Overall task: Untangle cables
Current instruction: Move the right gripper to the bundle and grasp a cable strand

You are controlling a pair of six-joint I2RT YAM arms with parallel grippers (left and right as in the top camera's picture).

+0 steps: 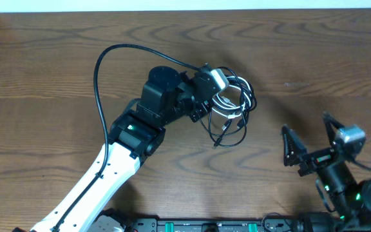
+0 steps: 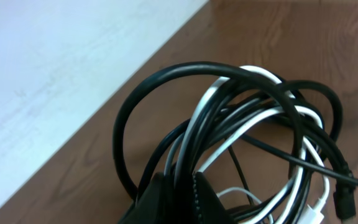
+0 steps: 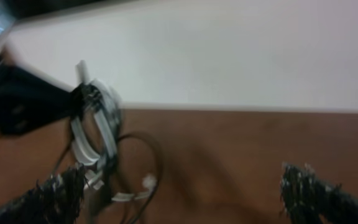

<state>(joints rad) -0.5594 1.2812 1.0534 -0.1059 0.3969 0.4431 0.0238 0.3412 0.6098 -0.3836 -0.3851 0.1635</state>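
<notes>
The cables form one tangled bundle of black cords and a white one, just right of the table's middle. My left gripper is shut on the bundle's left side. In the left wrist view several black strands and a white one pass between the jaws of this gripper, and the loops fan out beyond. My right gripper stands open over bare table to the lower right, apart from the bundle. From the right wrist view, the cables stand upright at the far left, beyond the wide-spread right gripper, which holds nothing.
The left arm's own thick black cable arcs over the table's left half. A white surface lies beyond the table's far edge. The wooden table stretches bare on both sides of the bundle.
</notes>
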